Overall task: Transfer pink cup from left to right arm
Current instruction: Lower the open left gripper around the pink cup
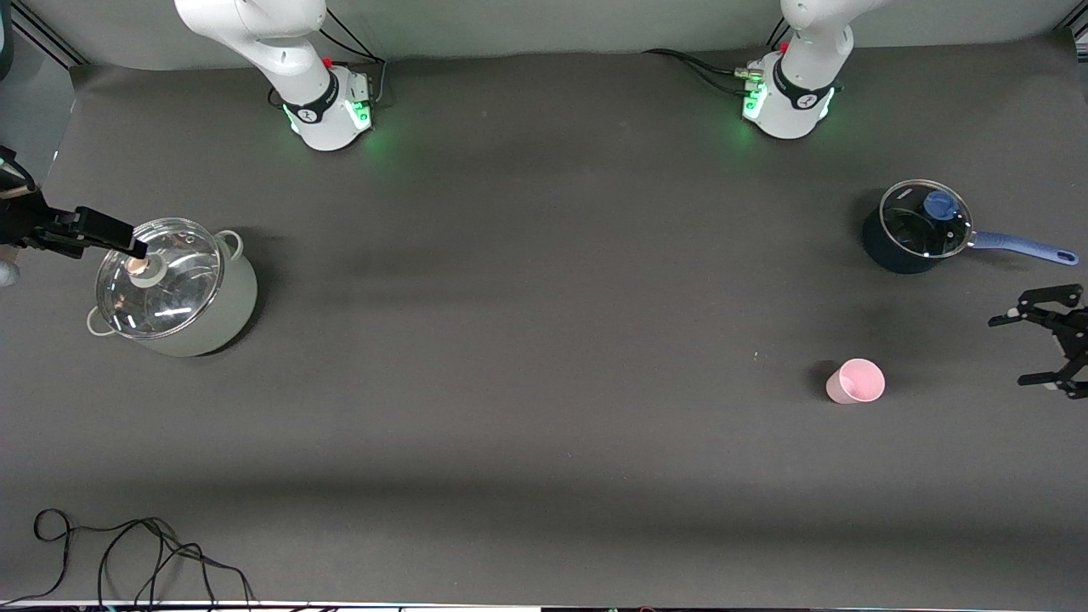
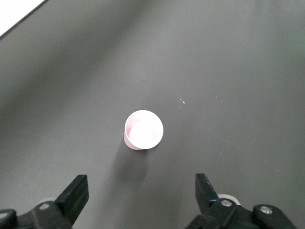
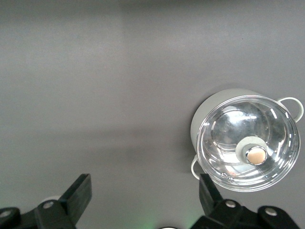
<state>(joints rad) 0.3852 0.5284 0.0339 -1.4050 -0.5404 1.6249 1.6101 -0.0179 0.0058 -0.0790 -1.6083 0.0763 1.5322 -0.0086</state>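
1. The dark desk (image 1: pixel 544 357) lies bare across its middle. The pink cup (image 1: pixel 855 381) stands upright toward the left arm's end, alone, near the left tool, with open desk all round it.
2. The left tool (image 1: pixel 1047 340) hovers at the desk's edge by the blue saucepan (image 1: pixel 918 228); its fingers (image 2: pixel 74 193) are spread wide and hold nothing.
3. The right tool (image 1: pixel 102 234) hangs beside the lidded grey pot (image 1: pixel 174 287), jaws apart and empty.
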